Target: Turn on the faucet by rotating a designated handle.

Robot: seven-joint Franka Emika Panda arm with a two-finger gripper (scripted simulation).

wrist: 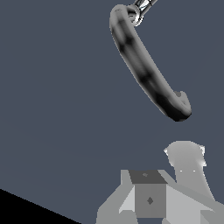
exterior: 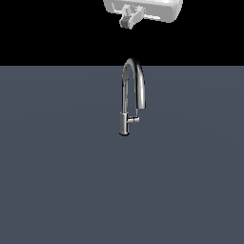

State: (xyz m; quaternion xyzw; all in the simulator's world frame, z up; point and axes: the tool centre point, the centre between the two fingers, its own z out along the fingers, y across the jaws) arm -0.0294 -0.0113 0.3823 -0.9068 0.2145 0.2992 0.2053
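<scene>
1. Faucet (exterior: 131,97) stood upright on the plain grey surface (exterior: 57,167), cylindrical base down, arched spout curving over toward the exterior view's right.
2. Handle (exterior: 135,120) was a short chrome stub jutting sideways from the faucet base toward the exterior view's right; long axis roughly horizontal, sitting under the spout's open end.
3. Gripper (exterior: 127,20) hung well above the faucet, near the exterior view's top edge, not touching anything.
4. Key relation: handle lay below the gripper and slightly to the exterior view's right of the faucet base, so the coming move probably calls for a descent past the spout arch.
5. Wrist view showed the spout (wrist: 146,70) seen from above and one gripper finger (wrist: 186,159); the handle seemed to be cut off at the frame edge, hard to confirm.
6. Finger spacing: couldn't tell whether apart or together from either view; nothing was held.
</scene>
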